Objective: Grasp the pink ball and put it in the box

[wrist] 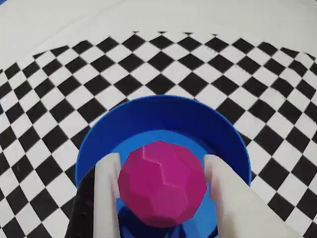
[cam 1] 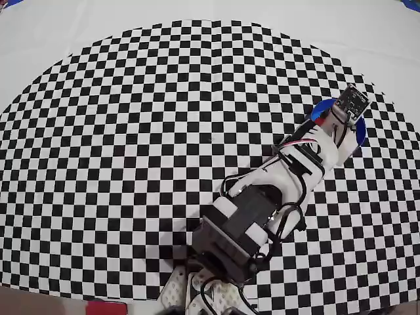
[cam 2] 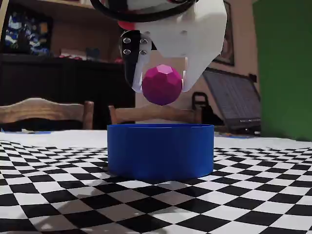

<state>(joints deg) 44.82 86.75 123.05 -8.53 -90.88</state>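
No words, labels, brand marks or numbers can be read in the overhead, wrist or fixed view.

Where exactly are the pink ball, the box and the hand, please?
pink ball (cam 2: 162, 85): fixed view, front face.
box (cam 2: 161, 150): fixed view, outer wall.
hand (wrist: 162, 171): wrist view, midway between fingertips.

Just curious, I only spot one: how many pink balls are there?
1. The pink ball is held in the claw, in the air right above the blue box. The arm could hide others overhead.
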